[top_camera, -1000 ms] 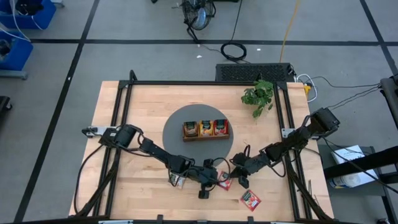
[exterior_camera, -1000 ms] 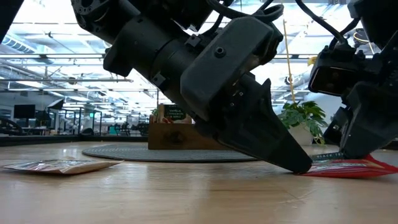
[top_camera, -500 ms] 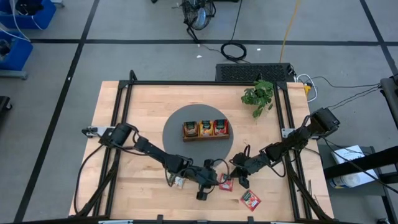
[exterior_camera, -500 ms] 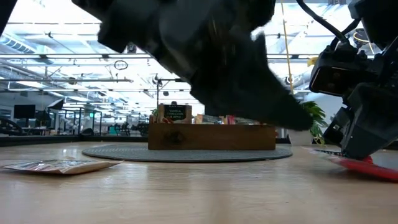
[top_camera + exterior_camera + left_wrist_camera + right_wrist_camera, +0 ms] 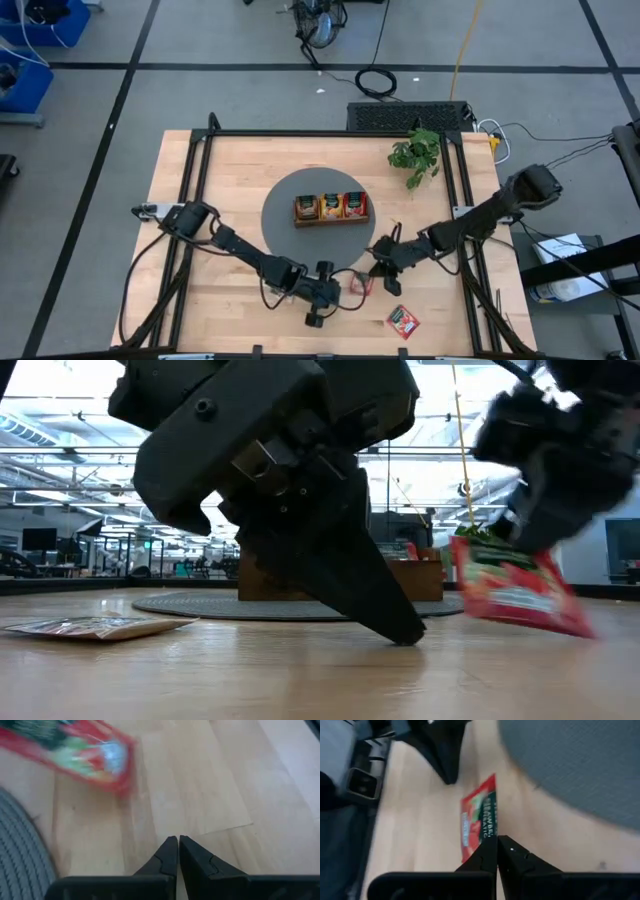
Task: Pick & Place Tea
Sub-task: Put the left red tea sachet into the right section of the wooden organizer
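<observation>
Right gripper (image 5: 497, 851) was clamped on one edge of a red tea sachet (image 5: 479, 816), which hung clear of the table just beside the round grey mat (image 5: 285, 225). It looked light, thin and floppy (likely slippery), so an edge pinch seemed right; the left gripper (image 5: 178, 851), fingers together and empty, sat on the wood nearby.

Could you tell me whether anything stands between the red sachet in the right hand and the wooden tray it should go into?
Nothing visible does. The right hand is shut on the red tea sachet, lifted off the table. Only bare wood and the grey mat lie between it and the wooden tray. The left hand, shut and empty, sits beside it, farther from the tray.
</observation>
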### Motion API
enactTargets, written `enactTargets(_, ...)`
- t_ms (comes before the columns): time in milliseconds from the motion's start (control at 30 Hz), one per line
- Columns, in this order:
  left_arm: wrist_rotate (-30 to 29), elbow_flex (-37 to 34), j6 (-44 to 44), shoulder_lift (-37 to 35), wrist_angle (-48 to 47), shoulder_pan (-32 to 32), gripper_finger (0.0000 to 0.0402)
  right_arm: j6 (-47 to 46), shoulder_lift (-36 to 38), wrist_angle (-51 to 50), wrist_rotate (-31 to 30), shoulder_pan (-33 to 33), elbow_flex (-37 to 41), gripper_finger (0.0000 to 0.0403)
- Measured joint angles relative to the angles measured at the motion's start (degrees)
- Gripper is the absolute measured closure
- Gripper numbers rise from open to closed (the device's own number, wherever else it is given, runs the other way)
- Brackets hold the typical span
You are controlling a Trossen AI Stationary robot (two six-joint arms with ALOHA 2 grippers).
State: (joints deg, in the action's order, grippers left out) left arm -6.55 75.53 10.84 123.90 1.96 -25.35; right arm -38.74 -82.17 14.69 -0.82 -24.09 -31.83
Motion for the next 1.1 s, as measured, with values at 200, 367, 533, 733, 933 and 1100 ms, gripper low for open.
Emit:
enactTargets(200, -4.95, 0.04, -0.39, -0.09, -2.86, -2.18, 0.0376, 11.63, 6.67, -20.91, -4.74, 5.53, -10.39, 0.0403)
enactTargets(367, -8.86, 0.04, -2.78, -0.37, -3.63, -3.71, 0.0376, 21.63, 8.33, -33.61, -8.44, 9.99, -19.09, 0.0403)
enactTargets(533, -9.61, 0.03, -3.11, -0.37, -3.53, -3.68, 0.0376, 31.00, 6.61, -43.59, -13.34, 14.72, -26.31, 0.0403)
enactTargets(733, -9.61, 0.02, -3.07, -0.37, -3.48, -3.43, 0.0376, 38.12, 4.11, -46.66, -14.30, 20.41, -28.85, 0.0403)
enactTargets(933, -9.66, 0.00, -3.07, -0.35, -3.64, -3.44, 0.0376, 40.36, 0.31, -46.92, -14.20, 24.00, -28.94, 0.0403)
enactTargets(1100, -9.68, 0.00, -3.01, -0.35, -3.83, -3.45, 0.0376, 41.23, -3.40, -46.58, -14.14, 25.23, -28.94, 0.0403)
